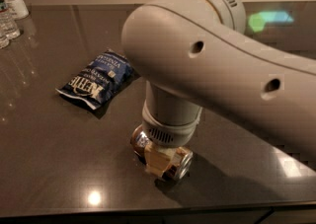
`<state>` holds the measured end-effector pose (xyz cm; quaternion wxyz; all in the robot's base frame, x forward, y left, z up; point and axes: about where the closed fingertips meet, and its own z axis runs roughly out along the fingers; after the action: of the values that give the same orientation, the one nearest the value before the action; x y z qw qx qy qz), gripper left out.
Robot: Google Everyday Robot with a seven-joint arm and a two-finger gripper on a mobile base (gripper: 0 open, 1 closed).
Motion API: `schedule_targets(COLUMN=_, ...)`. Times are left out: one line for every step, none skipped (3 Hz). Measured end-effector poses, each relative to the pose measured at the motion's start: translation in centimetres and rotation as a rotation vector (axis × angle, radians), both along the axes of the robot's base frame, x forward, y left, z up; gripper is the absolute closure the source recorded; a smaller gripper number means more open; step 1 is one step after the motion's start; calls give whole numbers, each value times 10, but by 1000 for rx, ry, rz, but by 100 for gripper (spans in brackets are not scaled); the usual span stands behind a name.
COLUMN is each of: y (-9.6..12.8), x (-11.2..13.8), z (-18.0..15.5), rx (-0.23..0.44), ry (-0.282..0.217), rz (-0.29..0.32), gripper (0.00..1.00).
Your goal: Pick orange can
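Observation:
The orange can (178, 165) lies on its side on the dark table (59, 168), near the front edge, coppery with a silver end facing right. My gripper (159, 161) comes straight down on it from the big pale arm (207, 70). A pale finger (154, 163) lies flat against the can's near side, and the other finger is hidden behind the can. The gripper is closing on the can, which sits just off or at the table top.
A dark blue chip bag (96, 80) lies left of and behind the can. Clear water bottles (10, 16) stand at the far left corner. The table's front edge (148, 208) runs just below the can.

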<state>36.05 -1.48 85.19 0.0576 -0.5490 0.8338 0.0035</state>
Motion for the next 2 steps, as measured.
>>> schedule_targets(y=-3, x=4, z=3, rx=8, ry=9, rz=12, gripper=63)
schedule_targets(y=-9, x=17, z=19, rx=24, ry=17, rz=66, gripper=86)
